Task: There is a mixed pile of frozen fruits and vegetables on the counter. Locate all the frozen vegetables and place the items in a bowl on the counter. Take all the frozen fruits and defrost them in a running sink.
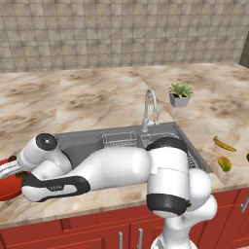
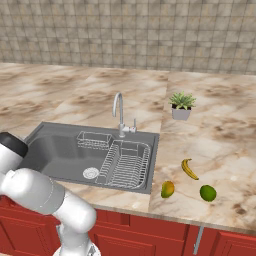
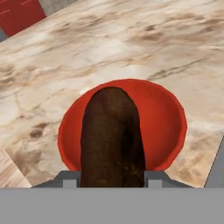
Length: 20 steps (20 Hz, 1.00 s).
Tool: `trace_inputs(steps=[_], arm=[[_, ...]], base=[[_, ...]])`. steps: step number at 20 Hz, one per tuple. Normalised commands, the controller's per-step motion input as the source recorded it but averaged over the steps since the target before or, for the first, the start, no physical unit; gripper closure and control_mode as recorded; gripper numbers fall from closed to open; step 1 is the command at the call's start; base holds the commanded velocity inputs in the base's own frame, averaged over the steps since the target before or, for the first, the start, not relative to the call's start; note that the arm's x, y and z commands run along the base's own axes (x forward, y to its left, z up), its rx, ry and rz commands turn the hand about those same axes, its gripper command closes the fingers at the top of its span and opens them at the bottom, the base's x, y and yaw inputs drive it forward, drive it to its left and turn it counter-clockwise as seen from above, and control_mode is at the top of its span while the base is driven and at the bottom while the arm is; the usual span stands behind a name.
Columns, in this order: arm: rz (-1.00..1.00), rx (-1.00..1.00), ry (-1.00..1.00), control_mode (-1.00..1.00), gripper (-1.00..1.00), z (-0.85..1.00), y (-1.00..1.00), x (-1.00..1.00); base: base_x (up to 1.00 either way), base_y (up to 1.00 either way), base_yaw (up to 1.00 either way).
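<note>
Vegetable held over the bowl
Tool grips dark vegetable above red bowl; released off-centre, it could roll onto the worktop.

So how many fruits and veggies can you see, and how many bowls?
Yellow banana: 1
Yellow-green oval fruit with an orange blush: 1
Round green fruit: 1
Dark vegetable held in the gripper over the bowl: 1
Red bowl: 1
Total: 4 pieces of produce and 1 bowl, 5 things.
</note>
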Motion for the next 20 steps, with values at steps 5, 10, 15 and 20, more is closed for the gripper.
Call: trace_inputs(steps=[5, 10, 15, 20], arm=[[0.04, 0.00, 0.00, -1.00, 1.00, -0.01, 0.09, 0.00], [0.03, -0.03, 0.00, -1.00, 1.00, -0.11, 0.15, 0.00], [0.03, -0.08, 0.00, -1.00, 1.00, -0.27, 0.21, 0.00], [0.02, -0.07, 0.00, -1.00, 1.00, -0.18, 0.21, 0.00]], base=[[0.00, 0.00, 0.00], [0.00, 0.00, 0.00], [0.00, 0.00, 0.00], [0.00, 0.00, 0.00]])
